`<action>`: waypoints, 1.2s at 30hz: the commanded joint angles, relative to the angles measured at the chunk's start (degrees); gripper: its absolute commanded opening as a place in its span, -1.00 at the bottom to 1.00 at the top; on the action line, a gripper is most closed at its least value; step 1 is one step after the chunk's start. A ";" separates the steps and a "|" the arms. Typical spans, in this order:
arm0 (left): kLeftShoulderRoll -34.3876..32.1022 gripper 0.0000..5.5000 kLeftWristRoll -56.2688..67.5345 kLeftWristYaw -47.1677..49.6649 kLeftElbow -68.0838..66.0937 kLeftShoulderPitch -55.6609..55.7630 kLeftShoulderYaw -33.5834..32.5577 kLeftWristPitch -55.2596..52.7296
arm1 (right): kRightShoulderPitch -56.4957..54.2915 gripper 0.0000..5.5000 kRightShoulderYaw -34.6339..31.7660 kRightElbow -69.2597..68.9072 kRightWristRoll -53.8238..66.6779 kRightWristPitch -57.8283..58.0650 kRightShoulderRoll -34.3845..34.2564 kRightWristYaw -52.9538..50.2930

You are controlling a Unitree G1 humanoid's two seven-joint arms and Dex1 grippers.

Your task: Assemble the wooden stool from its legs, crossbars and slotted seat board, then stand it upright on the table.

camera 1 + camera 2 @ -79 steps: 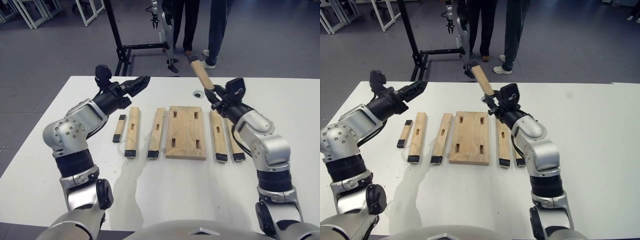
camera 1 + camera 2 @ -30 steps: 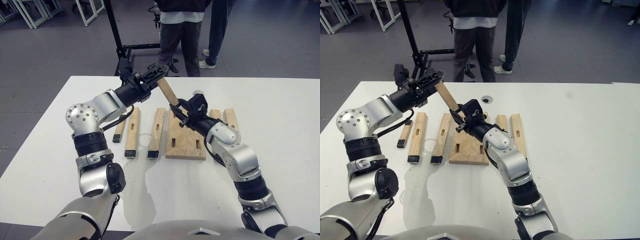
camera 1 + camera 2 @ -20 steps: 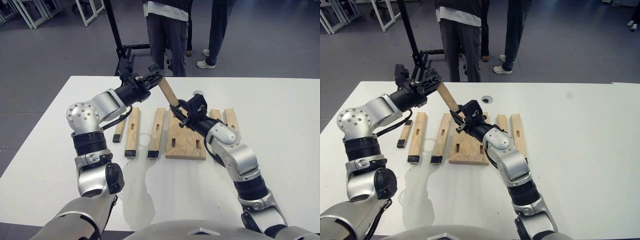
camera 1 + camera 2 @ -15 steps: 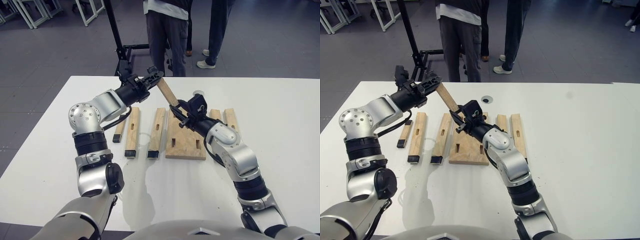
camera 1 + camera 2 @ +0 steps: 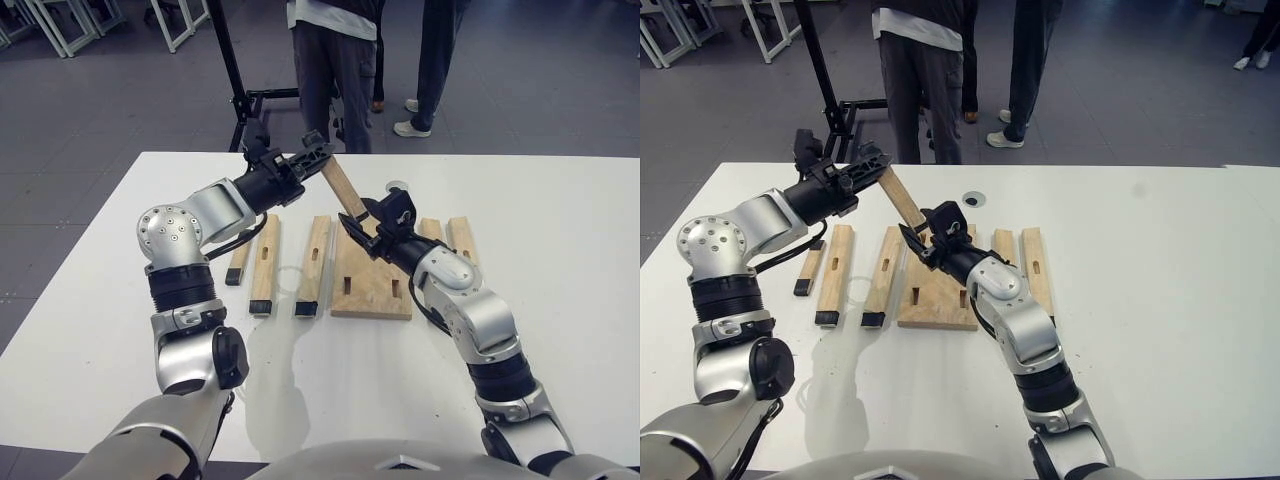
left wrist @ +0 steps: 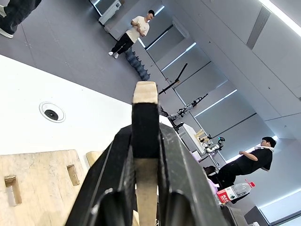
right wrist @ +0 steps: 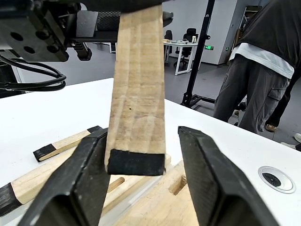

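While my left gripper (image 5: 318,152) is clamped on the upper end of the crossbar (image 5: 345,192), which slants across the upper centre of the frame, I see my right gripper (image 5: 352,222) with jaws spread either side of its black-capped lower end, above the seat board (image 5: 372,285) lying flat mid-table (image 5: 560,250).

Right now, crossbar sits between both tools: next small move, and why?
Probably back the right tool off the crossbar: it stands open around the crossbar's black-capped end, while the left tool is shut on the other end, so the left arm seems to carry it alone.
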State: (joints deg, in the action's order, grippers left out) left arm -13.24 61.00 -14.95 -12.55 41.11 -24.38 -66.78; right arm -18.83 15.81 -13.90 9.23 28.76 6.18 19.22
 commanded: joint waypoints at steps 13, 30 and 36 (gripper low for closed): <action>-2.49 -0.85 -25.40 12.42 20.36 -19.18 2.73 24.10 | 1.16 1.00 -10.13 0.96 -3.51 0.09 -0.90 -10.45; 2.61 -0.85 -42.24 14.40 21.62 -29.71 11.81 37.77 | 5.72 1.00 -15.12 -1.25 -4.86 1.19 -1.98 -16.81; 3.40 -0.85 -42.98 14.08 20.19 -29.97 11.65 39.03 | 5.37 1.00 -15.07 -0.96 -4.91 1.21 -1.47 -16.28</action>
State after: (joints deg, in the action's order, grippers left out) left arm -10.21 18.81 -0.76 8.46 10.92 -13.09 -28.53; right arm -12.62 0.68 -14.78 4.60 29.07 4.49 2.86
